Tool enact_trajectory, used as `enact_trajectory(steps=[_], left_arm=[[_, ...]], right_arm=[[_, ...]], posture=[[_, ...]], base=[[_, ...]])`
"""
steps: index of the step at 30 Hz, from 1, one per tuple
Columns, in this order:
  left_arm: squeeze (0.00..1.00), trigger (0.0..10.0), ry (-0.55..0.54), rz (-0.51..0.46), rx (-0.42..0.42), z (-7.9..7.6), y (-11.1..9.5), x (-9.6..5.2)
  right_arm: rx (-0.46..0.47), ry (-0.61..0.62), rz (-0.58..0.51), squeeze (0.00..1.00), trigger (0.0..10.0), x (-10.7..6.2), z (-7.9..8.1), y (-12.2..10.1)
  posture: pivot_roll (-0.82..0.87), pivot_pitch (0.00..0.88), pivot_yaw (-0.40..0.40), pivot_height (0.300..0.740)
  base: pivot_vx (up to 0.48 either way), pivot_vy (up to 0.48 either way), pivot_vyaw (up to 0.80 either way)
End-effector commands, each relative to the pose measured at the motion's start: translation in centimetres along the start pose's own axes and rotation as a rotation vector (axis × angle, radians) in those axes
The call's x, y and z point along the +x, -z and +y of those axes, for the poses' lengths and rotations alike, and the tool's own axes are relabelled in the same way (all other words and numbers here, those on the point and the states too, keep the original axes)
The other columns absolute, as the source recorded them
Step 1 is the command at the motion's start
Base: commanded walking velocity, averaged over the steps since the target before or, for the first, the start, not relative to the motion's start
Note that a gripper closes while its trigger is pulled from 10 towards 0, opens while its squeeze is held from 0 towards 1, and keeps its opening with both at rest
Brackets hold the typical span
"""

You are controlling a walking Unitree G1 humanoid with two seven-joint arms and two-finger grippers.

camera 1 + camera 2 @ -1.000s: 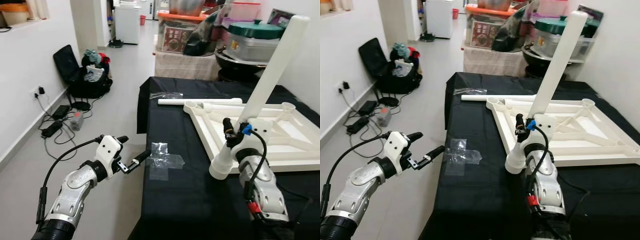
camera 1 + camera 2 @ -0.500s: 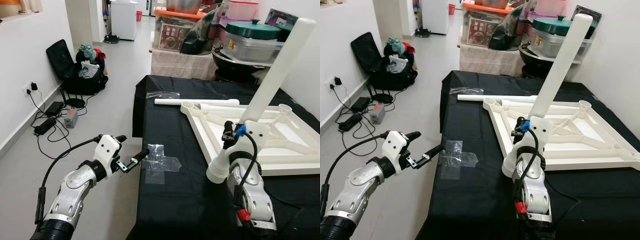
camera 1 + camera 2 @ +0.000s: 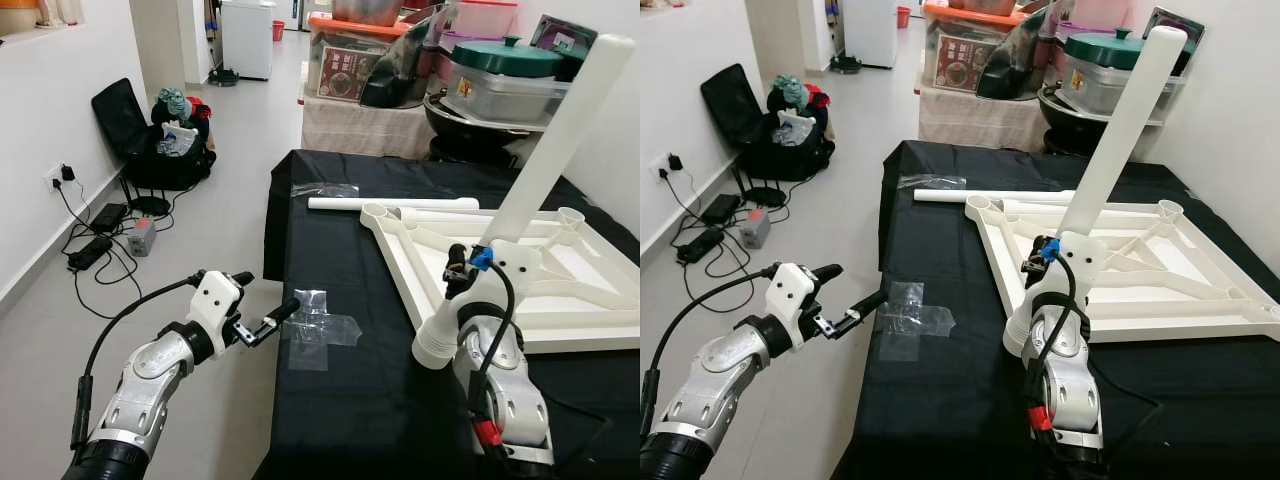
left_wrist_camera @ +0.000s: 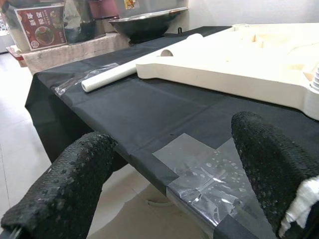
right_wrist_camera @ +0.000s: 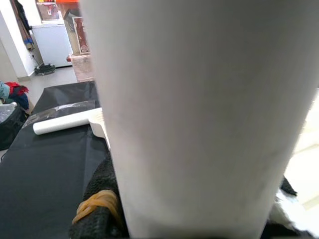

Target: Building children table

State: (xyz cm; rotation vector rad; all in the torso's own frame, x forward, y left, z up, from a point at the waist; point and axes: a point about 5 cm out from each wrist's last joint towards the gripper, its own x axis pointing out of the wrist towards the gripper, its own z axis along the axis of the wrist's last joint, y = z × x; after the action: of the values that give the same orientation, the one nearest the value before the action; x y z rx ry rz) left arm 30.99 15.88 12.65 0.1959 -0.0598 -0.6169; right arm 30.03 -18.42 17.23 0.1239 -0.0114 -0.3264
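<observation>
- Right hand (image 3: 470, 300): clenched round a white table leg (image 3: 545, 150), which it held tilted, upper end raised toward the far right, lower end in the panel's near-left corner socket. In the right wrist view the leg (image 5: 199, 114) lay close against the black fingers (image 5: 99, 199).
- Tabletop (image 3: 560, 290): a white panel lying underside up on the counter, ribs and corner sockets exposed, just beyond the held leg.
- Second leg (image 3: 395, 203): flat on the counter along the panel's far edge, beside the far-left corner socket.
- Left hand (image 3: 262, 305): released, fingers spread, hovering at the counter's near-left edge by clear tape stuck to the black cover and grasping nothing.
- Step in hand, as judged: screwing a leg into its corner socket.
- Next move, as judged: the leg's lower end would need turning further home in its socket; the left hand could steady the panel.
</observation>
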Motion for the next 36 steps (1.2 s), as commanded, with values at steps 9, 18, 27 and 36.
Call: enact_trajectory(steps=[9,18,27,36], left_arm=[[0.0,10.0,0.01,0.017,-0.006,-0.1,0.4,-0.2],[0.0,10.0,0.015,0.017,-0.004,0.1,0.3,-0.2],[0.0,10.0,0.021,0.017,-0.005,0.1,0.4,-0.1],[0.0,10.0,0.031,0.014,-0.007,0.0,0.3,0.0]], right_arm=[[0.015,0.007,0.12,0.78,10.0,-0.5,-0.4,2.1],[0.033,-0.13,0.03,0.0,10.0,-0.5,-0.2,0.0],[-0.013,-0.242,0.013,0.0,10.0,0.1,-1.3,-1.1],[-0.079,-0.32,-0.016,0.0,10.0,1.6,-2.0,-2.6]], posture=[[0.03,0.0,-0.084,0.74],[0.03,0.0,-0.079,0.74],[0.02,0.0,-0.074,0.74],[0.03,0.0,-0.075,0.74]], base=[[0.0,0.0,0.0],[0.0,0.0,0.0],[0.0,0.0,0.0],[0.0,0.0,0.0]])
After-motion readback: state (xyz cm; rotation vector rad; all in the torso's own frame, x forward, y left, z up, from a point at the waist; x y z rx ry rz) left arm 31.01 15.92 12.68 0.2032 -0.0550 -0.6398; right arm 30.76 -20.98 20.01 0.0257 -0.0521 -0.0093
